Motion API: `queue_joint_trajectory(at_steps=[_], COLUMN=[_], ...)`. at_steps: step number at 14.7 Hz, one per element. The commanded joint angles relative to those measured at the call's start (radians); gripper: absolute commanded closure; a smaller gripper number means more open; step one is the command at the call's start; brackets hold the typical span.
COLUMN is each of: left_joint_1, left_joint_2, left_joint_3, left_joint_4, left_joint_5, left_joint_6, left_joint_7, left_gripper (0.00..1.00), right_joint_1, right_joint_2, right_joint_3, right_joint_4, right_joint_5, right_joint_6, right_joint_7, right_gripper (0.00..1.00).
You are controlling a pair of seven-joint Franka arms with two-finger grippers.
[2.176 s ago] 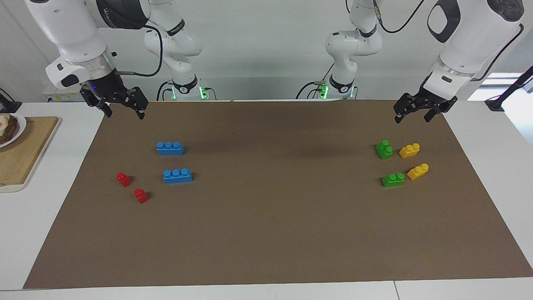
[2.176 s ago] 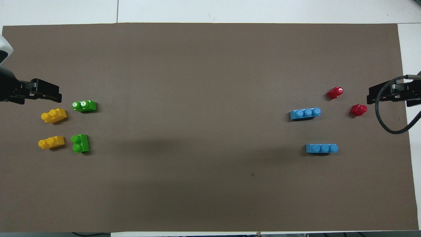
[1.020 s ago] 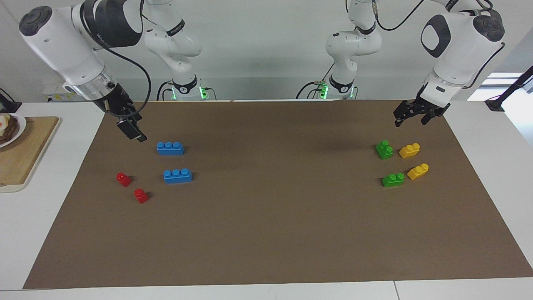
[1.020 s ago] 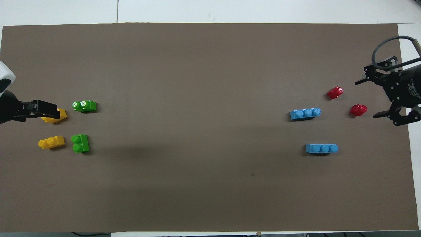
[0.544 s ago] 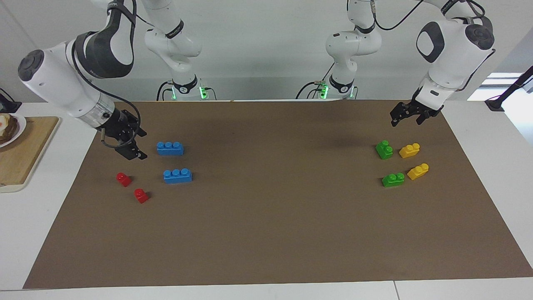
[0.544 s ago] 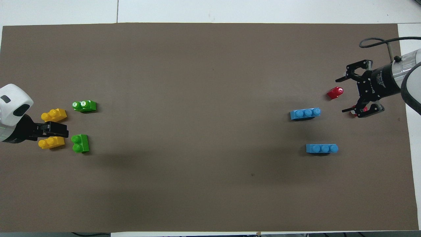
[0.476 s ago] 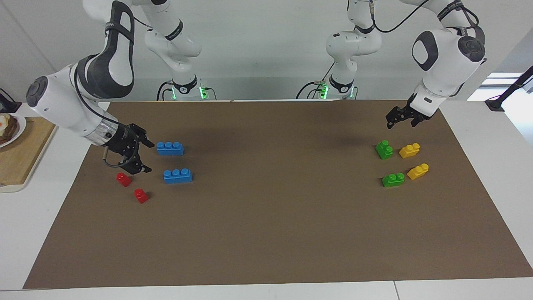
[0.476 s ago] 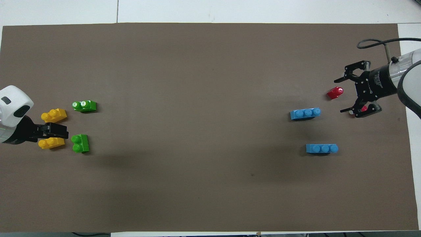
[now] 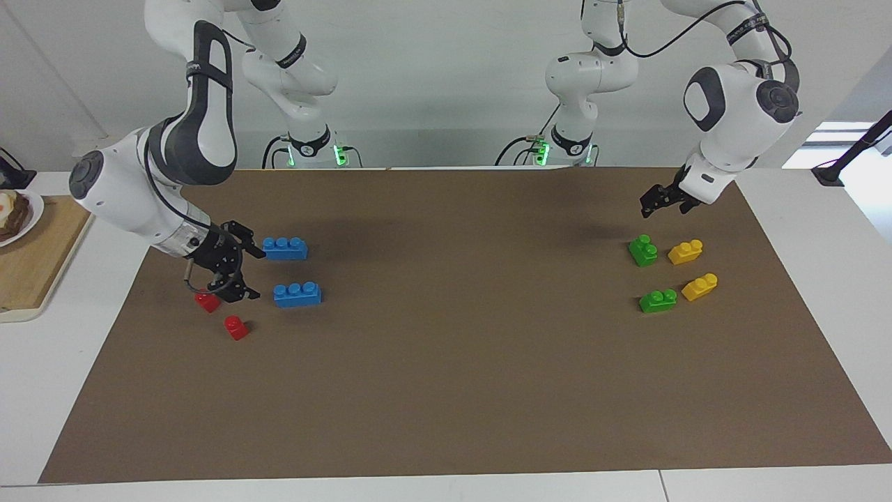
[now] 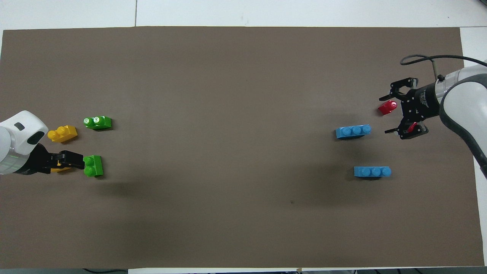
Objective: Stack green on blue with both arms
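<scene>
Beside the two blue bricks (image 9: 297, 293), my right gripper (image 9: 242, 273) has dropped partway, fingers spread, empty. Left gripper (image 9: 654, 201) has crept over the green brick (image 9: 642, 250); fingers open. Both grasps pending.

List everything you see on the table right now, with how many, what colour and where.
Blue three-stud bricks: 2, blue, toward the right arm's end; one nearer the robots than the other.
Red one-stud bricks: 2, red, at the right arm's end; one beside the right gripper, the other farther from the robots.
Green two-stud bricks: 2, green, toward the left arm's end; one nearer the robots than the other.
Yellow two-stud bricks: 2, yellow, beside the green ones.
Mat: 1, brown, covering the table.
Cutting board: 1, wooden, off the mat at the right arm's end.
Right gripper: open, raised beside the blue bricks.
Left gripper: raised over the mat near the green bricks.
</scene>
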Motion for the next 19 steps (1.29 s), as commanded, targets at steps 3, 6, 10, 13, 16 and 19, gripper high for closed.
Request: queue_joint_trajectory(at_steps=[3, 6, 10, 13, 16, 19], left_joint_1=[0.014, 0.025, 0.034, 0.034, 0.034, 0.034], left_joint_2=[-0.021, 0.001, 0.023, 0.058, 0.066, 0.068], left_joint_3=[-0.008, -0.008, -0.008, -0.008, -0.008, -0.008], left_joint_4=[-0.132, -0.174, -0.181, -0.183, -0.183, -0.183], left_joint_5=[0.011, 0.011, 0.011, 0.011, 0.011, 0.011], left_joint_6=[0.189, 0.249, 0.295, 0.332, 0.337, 0.355], left_joint_7=[-0.019, -0.05, -0.051, -0.076, -0.079, -0.077], left_gripper=[0.0, 0.0, 0.0, 0.0, 0.0, 0.0], right_joint_1=[0.0, 0.0, 0.007, 0.009, 0.009, 0.009], right_joint_2=[-0.014, -0.012, -0.009, 0.014, 0.032, 0.058], right_joint_3=[0.006, 0.006, 0.006, 0.006, 0.008, 0.008], right_joint_4=[-0.073, -0.133, -0.17, -0.177, -0.191, -0.202], right_joint_5=[0.026, 0.026, 0.026, 0.026, 0.029, 0.034], right_joint_6=[0.094, 0.178, 0.204, 0.224, 0.243, 0.253], right_joint_7=[-0.033, -0.062, -0.065, -0.085, -0.093, -0.125], right_gripper=[0.03, 0.03, 0.03, 0.03, 0.03, 0.03])
